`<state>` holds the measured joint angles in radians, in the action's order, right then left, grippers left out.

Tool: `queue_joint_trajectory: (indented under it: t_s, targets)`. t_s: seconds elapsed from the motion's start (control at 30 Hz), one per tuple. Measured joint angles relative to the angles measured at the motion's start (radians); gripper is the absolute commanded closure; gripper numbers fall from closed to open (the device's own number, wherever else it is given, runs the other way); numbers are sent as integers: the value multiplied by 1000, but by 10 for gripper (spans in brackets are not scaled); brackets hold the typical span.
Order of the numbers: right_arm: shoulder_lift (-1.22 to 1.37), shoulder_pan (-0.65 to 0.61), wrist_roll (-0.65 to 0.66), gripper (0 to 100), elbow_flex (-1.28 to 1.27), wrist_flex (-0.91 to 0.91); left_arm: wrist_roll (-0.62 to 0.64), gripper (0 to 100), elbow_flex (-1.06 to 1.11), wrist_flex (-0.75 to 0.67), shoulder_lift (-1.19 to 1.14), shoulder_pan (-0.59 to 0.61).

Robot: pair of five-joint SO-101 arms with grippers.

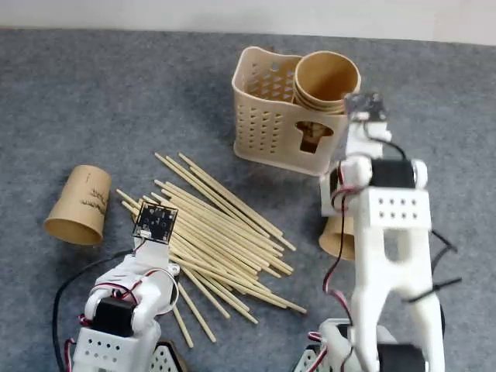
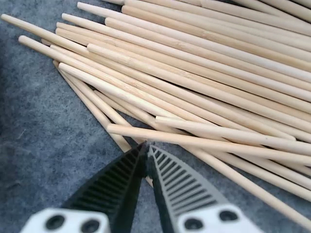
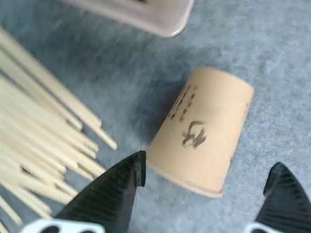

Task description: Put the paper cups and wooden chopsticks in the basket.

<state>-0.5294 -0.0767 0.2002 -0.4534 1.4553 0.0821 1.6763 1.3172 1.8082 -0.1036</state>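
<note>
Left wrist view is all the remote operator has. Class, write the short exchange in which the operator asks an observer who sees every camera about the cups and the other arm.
Operator: I see chopsticks in front of me. Is anything in the basket?
Observer: Yes, stacked cups stand in one end of the basket.
Operator: Where is the other arm?
Observer: The right gripper is open above a loose cup lying on its side near the basket.

Closed fingers (image 2: 116, 187) beside wooden chopsticks (image 2: 194, 73)
</note>
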Motion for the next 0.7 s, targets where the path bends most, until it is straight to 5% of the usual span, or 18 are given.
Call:
queue_joint_trajectory:
  t_s: [0.33, 0.7]
  targets:
    - [-278, 63, 304, 634, -462, -255, 0, 994, 0, 0, 0, 0]
    - [-292, 144, 338, 689, -588, -450, 0, 994, 0, 0, 0, 0]
